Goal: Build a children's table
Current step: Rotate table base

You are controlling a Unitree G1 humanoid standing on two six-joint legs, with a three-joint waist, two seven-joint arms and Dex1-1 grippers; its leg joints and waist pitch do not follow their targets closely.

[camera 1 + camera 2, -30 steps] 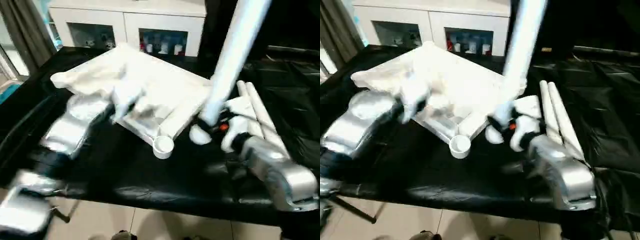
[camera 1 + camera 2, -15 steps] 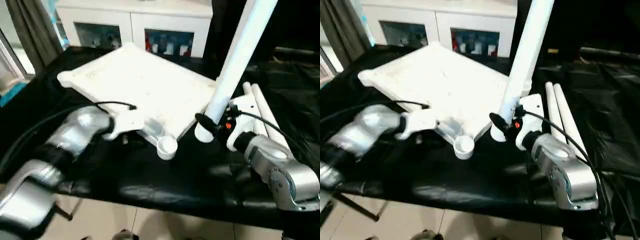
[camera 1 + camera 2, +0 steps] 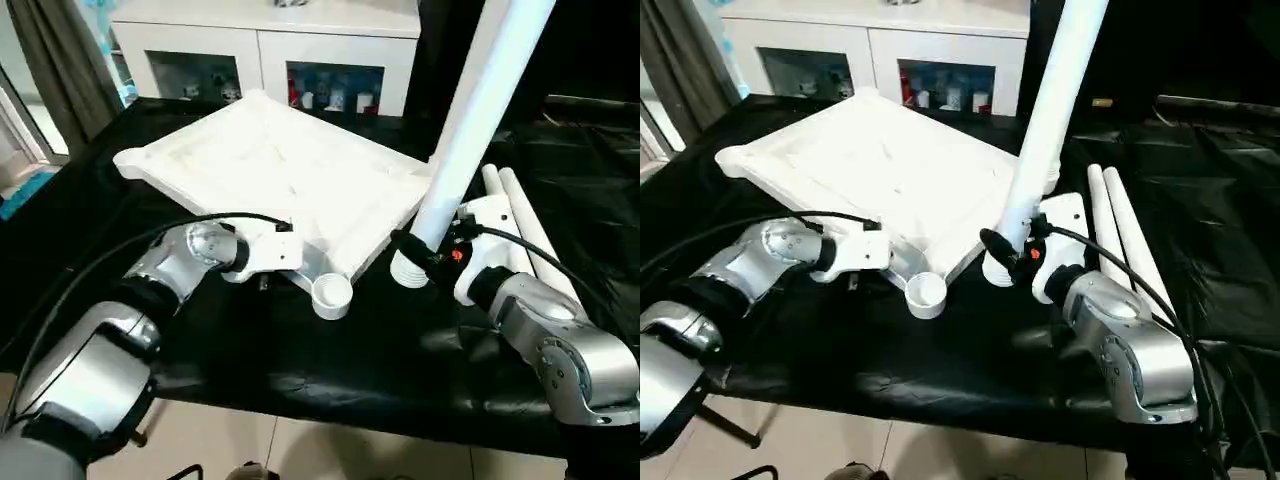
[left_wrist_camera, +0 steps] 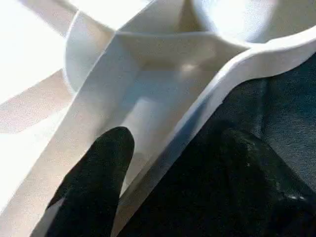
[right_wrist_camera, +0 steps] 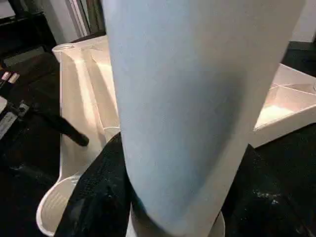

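Two spare legs [image 3: 520, 215] lie at the right. The tabletop [image 3: 290, 175] sits mid-frame, its rim between the left gripper [image 3: 270, 275] fingers [image 4: 94, 192], open. The right gripper [image 3: 425, 258] holds one leg [image 3: 470, 120] upright.

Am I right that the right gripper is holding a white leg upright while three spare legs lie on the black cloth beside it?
Almost: the right gripper does hold a leg upright, but the left eye view shows two spare legs lying on the black cloth, not three.
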